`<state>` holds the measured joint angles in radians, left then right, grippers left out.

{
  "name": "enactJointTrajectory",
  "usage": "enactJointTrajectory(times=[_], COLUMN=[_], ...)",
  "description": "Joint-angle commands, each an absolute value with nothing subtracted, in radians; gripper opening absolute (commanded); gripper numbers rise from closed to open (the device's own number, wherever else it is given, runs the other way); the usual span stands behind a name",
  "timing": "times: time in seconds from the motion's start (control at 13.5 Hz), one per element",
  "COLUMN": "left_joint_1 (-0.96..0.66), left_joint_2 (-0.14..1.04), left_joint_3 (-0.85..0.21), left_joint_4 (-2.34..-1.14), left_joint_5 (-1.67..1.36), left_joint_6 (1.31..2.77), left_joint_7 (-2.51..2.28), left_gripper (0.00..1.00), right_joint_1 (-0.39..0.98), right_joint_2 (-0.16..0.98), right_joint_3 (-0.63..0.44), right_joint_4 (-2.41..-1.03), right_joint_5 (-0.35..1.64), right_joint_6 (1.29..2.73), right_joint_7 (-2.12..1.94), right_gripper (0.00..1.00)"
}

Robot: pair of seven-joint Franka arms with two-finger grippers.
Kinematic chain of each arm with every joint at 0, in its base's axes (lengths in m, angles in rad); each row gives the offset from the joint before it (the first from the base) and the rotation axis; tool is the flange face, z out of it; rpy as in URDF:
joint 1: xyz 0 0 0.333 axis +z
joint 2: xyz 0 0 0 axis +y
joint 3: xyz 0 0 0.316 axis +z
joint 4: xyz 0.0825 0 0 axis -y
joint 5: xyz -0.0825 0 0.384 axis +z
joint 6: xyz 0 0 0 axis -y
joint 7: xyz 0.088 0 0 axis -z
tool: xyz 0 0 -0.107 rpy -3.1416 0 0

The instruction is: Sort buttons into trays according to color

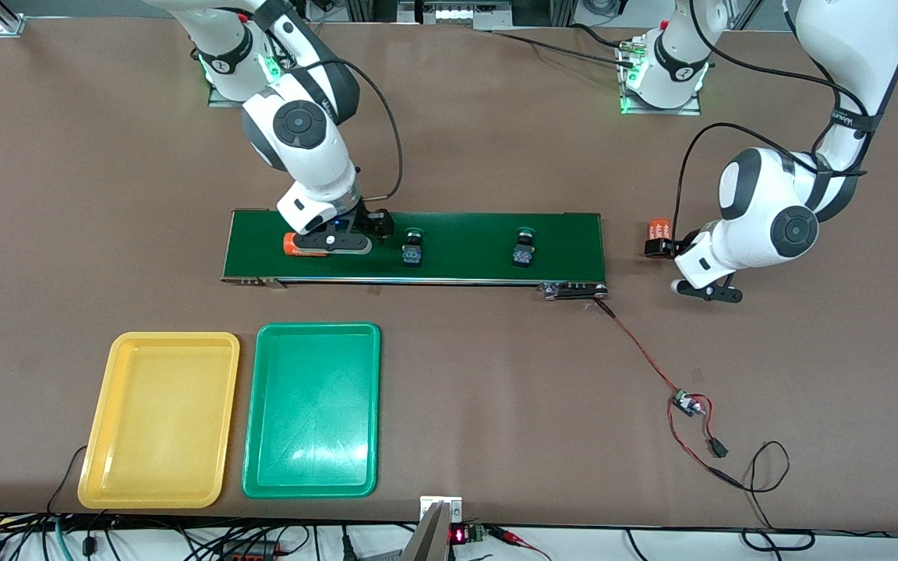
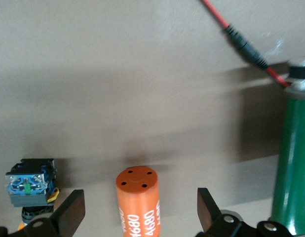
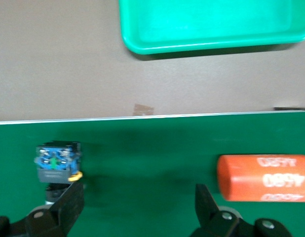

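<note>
- Two buttons (image 1: 412, 248) (image 1: 525, 247) with green caps lie on the dark green belt (image 1: 480, 226). They are small, rigid plastic, likely light, with blocky black-and-blue bodies under round caps.
- The flat sides of a body probably give the surest hold; a rounded cap could slip.
- The right gripper (image 1: 378, 225) hangs over the belt, jaws spread wide and empty, a button (image 3: 57, 162) and an orange cylinder (image 3: 263, 177) just beside it.
- The left gripper (image 1: 658, 248) hangs low over the brown counter (image 1: 496, 389) off the belt's end, jaws spread either side of another orange cylinder (image 2: 138, 200), a further button (image 2: 30, 185) nearby.
- The yellow tray (image 1: 118, 343) and green tray (image 1: 262, 405), smooth glossy plastic with rounded corners, sit empty, nearer the camera than the belt.
</note>
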<state>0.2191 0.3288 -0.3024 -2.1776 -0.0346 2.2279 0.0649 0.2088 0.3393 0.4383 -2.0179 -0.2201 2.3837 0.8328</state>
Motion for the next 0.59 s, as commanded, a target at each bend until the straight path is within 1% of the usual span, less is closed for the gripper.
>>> enactJointTrajectory(times=[0.0,0.52], left_joint_1=[0.253,0.258], left_joint_2=[0.287,0.288], left_joint_3=[-0.311,-0.311], left_joint_4=[-2.235,-2.324], left_joint_5=[-0.018,-0.020], left_joint_6=[2.247,2.335], left_joint_7=[0.121,0.123], left_gripper=[1.00,1.00], right_joint_1=[0.337,0.345], right_joint_2=[0.413,0.428], right_joint_3=[0.332,0.322], right_joint_4=[-1.930,-1.927], right_joint_5=[-0.247,-0.265], right_joint_6=[2.362,2.364], right_joint_7=[0.871,0.873], right_gripper=[1.00,1.00])
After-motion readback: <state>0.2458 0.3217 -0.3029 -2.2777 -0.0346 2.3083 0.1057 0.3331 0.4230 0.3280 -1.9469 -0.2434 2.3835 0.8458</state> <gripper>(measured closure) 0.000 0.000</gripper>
